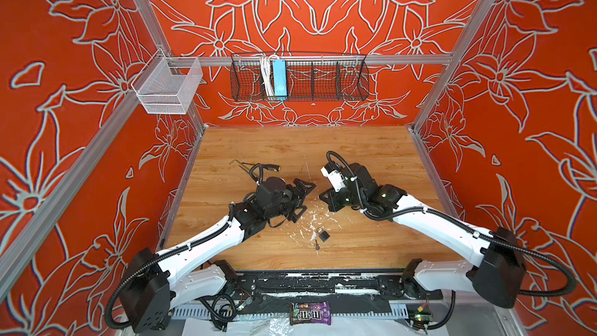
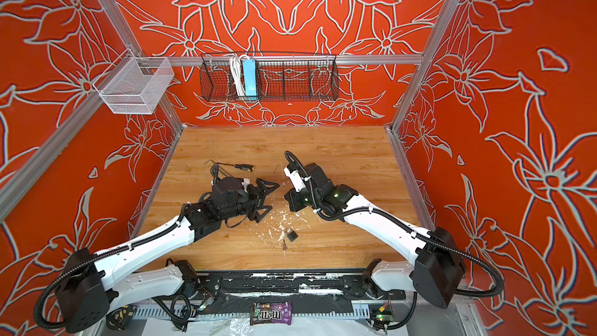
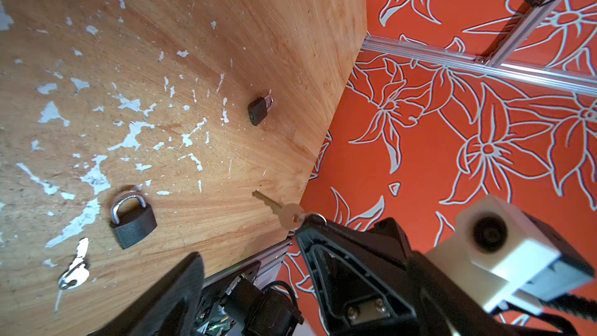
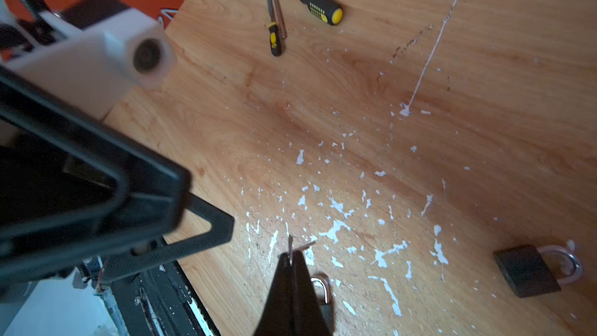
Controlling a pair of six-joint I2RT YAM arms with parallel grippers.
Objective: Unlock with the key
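Note:
My right gripper (image 4: 292, 256) is shut on a brass key (image 3: 279, 211), held above the wooden table (image 1: 371, 156); the blade and its ring stick out past the fingertips. My left gripper (image 1: 309, 197) is open and empty, facing the right gripper (image 1: 320, 196) tip to tip and apart. A dark padlock (image 1: 323, 235) with a closed shackle lies near the table's front. A second key (image 1: 317, 246) lies beside it on the table. Another padlock (image 3: 260, 110) lies farther right and is hidden under the right arm in both top views.
Two screwdrivers (image 4: 319, 11) and a thin metal rod (image 4: 277, 1) lie at the back left of the table. White flakes (image 4: 336, 227) dot the wood around the padlocks. A black rail (image 1: 323, 282) borders the front edge. Wire baskets (image 1: 300, 75) hang on the back wall.

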